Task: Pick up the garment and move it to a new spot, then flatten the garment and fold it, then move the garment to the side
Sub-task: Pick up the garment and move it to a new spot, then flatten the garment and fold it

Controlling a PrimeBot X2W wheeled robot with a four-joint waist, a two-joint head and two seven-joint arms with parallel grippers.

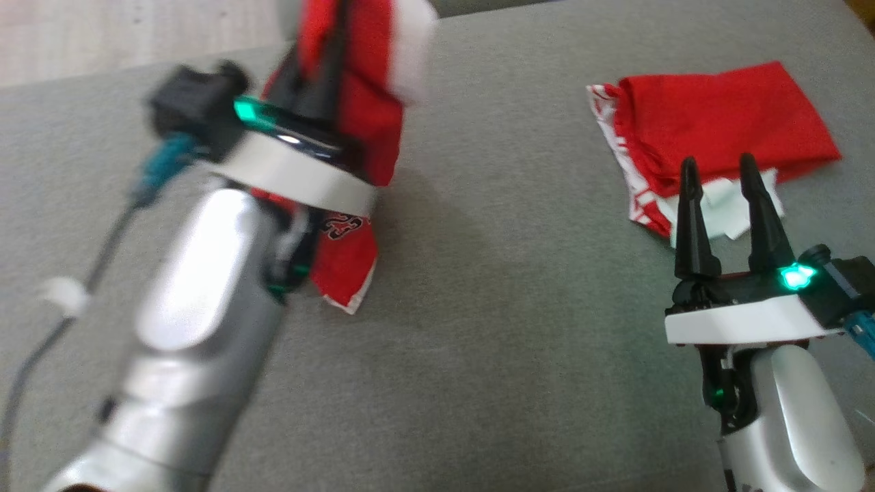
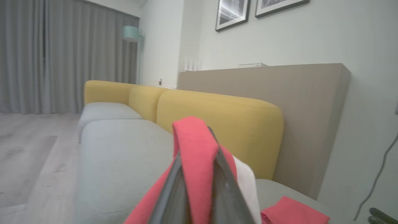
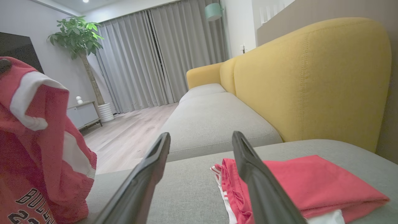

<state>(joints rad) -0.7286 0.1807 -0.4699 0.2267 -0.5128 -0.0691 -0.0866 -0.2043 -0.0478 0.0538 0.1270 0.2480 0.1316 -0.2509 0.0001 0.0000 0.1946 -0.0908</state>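
1. The left gripper (image 2: 194, 141) pinches a red jersey (image 1: 362, 109), its fingers pressed together on a fold draped over their tips.
2. The jersey hangs from those fingers over the grey cushion (image 1: 513, 307). It has white trim and black lettering with a number near its lower corner.
3. The right gripper (image 1: 718, 160) is spread and holds nothing. A folded red cloth (image 1: 724, 116) with white edging lies just ahead of its tips.

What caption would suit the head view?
Left gripper holds a red jersey above the grey sofa seat; right gripper hovers, jaws open, near a folded red garment.
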